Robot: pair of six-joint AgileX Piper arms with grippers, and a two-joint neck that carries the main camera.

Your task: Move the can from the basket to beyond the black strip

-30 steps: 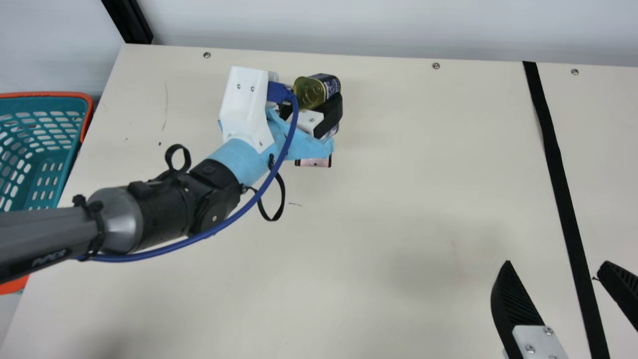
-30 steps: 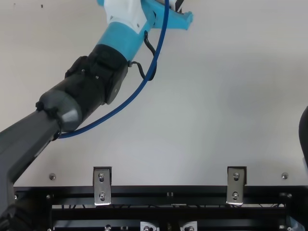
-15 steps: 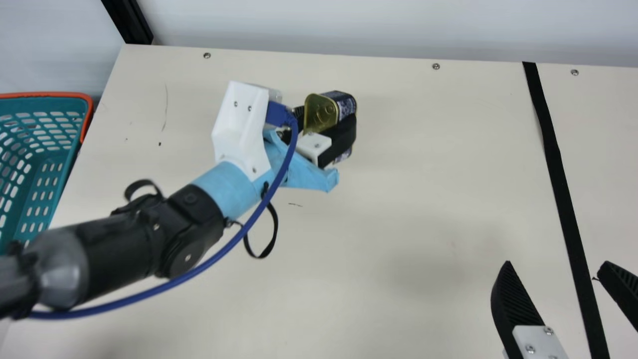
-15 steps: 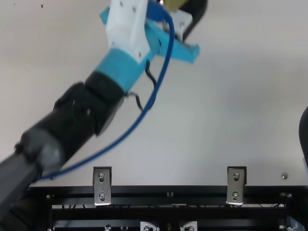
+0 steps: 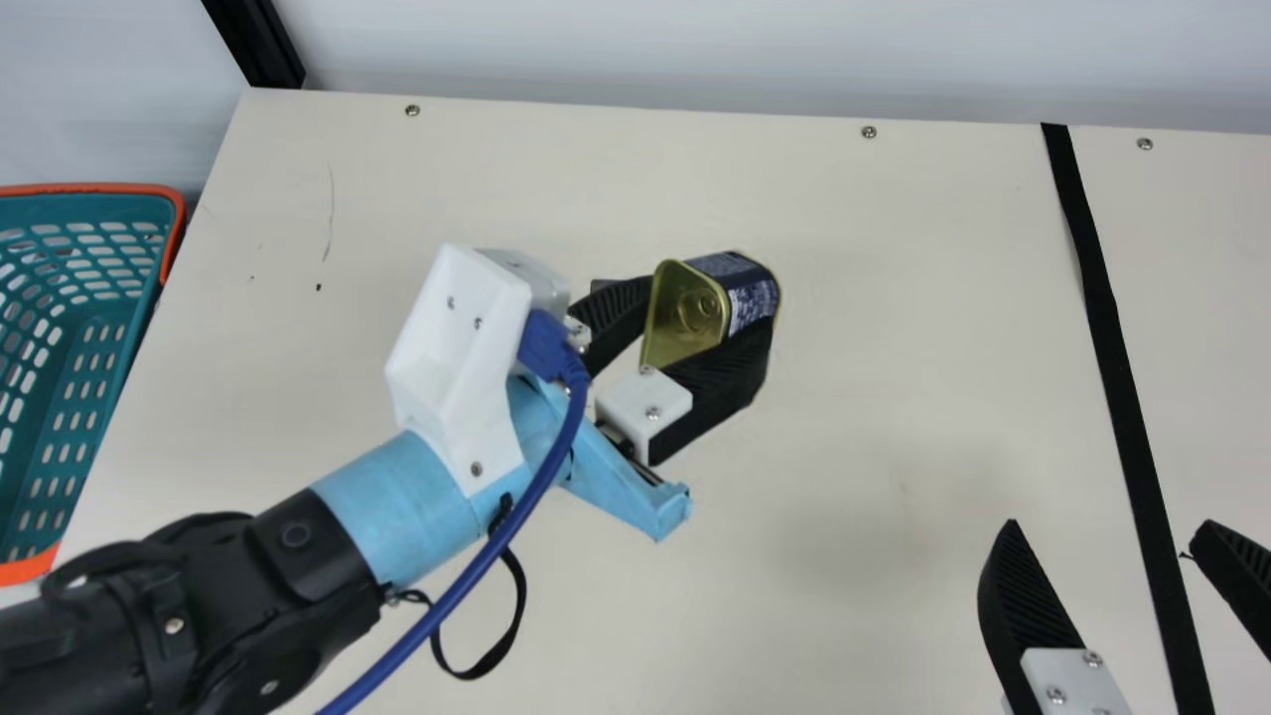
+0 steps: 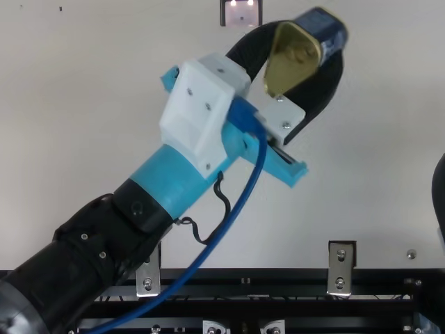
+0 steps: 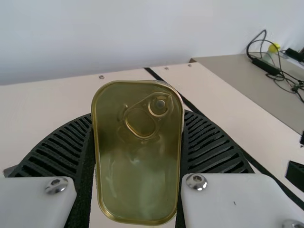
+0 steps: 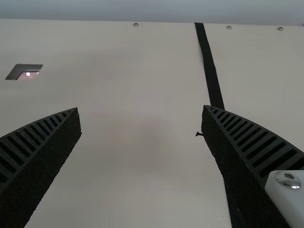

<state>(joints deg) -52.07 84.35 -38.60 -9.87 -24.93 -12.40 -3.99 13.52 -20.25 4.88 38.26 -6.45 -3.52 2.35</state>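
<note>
My left gripper (image 5: 710, 318) grips the can (image 5: 752, 290) between its two fingers at mid-table in the main view, well left of the black strip (image 5: 1107, 333). From above, the can (image 6: 321, 36) is tilted in the left gripper (image 6: 295, 66). The gold pull-tab end of the can (image 7: 137, 156) faces the left wrist camera, between the ribbed fingers of the left gripper (image 7: 137, 142). My right gripper (image 5: 1102, 536) stands open at lower right, its fingers on either side of the strip. In its wrist view the right gripper (image 8: 141, 111) has nothing between its fingers.
The teal basket (image 5: 99, 367) with an orange rim stands off the table's left edge. A small dark-framed pinkish object (image 6: 241, 12) lies on the table (image 6: 375, 139) near my left gripper; the same object (image 8: 24, 72) is at the right wrist view's upper left.
My left arm has drawn the held can nearer and to the right, away from the table's far edge. The right gripper has kept still.
</note>
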